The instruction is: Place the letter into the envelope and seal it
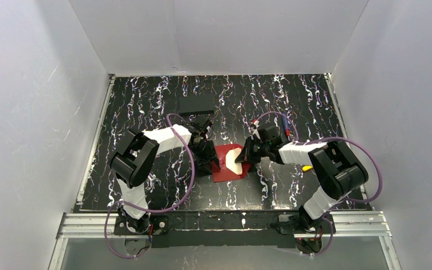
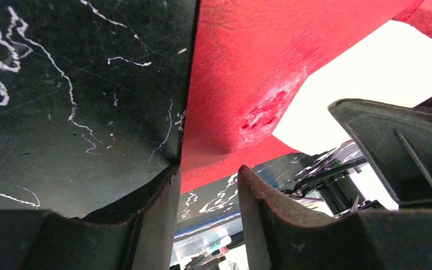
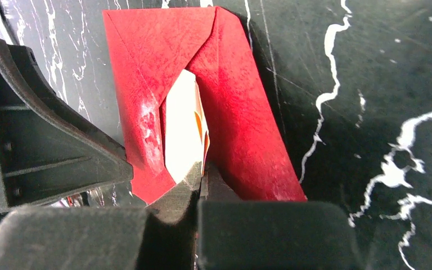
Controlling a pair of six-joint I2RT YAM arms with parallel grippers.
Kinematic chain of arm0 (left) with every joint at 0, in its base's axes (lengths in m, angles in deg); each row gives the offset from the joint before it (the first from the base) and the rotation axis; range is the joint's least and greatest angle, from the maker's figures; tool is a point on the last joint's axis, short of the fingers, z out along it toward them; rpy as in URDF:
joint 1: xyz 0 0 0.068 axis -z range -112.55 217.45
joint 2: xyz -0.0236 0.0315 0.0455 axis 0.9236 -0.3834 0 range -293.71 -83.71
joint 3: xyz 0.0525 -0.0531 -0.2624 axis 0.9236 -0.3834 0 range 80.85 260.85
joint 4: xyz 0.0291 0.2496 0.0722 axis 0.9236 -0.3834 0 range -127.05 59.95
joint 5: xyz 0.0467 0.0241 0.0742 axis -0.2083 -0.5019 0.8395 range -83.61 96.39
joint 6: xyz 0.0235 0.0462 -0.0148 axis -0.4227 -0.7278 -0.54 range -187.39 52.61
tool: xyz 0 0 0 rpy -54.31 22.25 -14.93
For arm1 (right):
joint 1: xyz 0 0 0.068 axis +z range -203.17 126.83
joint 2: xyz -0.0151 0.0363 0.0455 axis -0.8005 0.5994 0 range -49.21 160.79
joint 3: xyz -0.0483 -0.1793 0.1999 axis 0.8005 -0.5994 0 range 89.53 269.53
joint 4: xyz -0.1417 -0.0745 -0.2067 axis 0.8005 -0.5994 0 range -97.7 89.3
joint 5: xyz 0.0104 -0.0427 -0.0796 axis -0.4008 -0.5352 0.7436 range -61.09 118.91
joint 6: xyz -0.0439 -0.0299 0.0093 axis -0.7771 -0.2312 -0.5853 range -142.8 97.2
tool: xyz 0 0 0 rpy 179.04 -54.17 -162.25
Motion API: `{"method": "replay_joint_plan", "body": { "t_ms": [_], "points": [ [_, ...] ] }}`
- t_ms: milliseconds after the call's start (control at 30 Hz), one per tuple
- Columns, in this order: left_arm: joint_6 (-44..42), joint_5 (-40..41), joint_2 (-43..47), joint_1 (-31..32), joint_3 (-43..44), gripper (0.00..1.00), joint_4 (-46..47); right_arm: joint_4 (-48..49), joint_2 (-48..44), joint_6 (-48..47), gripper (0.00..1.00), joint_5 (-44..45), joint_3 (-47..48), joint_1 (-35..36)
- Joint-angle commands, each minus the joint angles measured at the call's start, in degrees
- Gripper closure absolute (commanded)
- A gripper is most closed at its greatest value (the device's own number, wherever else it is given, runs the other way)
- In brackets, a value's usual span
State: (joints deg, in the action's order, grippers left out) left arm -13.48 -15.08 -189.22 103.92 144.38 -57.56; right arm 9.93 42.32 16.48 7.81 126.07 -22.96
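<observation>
Right wrist, right gripper (image 3: 200,187) clamping letter (image 3: 182,130) half inside envelope (image 3: 242,129), left gripper (image 2: 207,173) half-open at its edge

- Overhead view: soft, even light off the white walls (image 1: 28,112); the dark worktop (image 1: 146,107) shows no hard shadows.
- The letter (image 1: 234,159) glares almost pure white there and in the left wrist view.
- The left claw (image 2: 208,180) sits close to the lens, dim and soft-edged.
- The right claw (image 3: 199,185) is blurred; a soft shadow lies across the envelope (image 3: 242,124) beside it.
</observation>
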Motion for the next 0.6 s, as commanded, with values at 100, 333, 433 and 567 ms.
{"method": "replay_joint_plan", "body": {
  "t_ms": [100,333,433,567],
  "points": [
    [-2.39,2.69,-1.67,-0.17,1.66,0.59,-0.41,0.26,5.31,0.48,0.99,-3.17,5.11,1.15],
    [-2.99,4.12,-1.90,-0.26,2.40,0.58,-1.69,-3.75,6.19,0.01,0.84,-2.84,9.52,1.34],
    [-3.47,5.72,-1.60,-0.54,2.79,0.57,-3.27,-8.19,3.75,-1.75,0.54,-0.51,11.13,1.34],
    [-4.50,7.13,-1.02,-1.16,3.39,0.57,-4.64,-14.12,0.83,-4.53,0.33,3.25,13.24,1.34]
  ]
}}
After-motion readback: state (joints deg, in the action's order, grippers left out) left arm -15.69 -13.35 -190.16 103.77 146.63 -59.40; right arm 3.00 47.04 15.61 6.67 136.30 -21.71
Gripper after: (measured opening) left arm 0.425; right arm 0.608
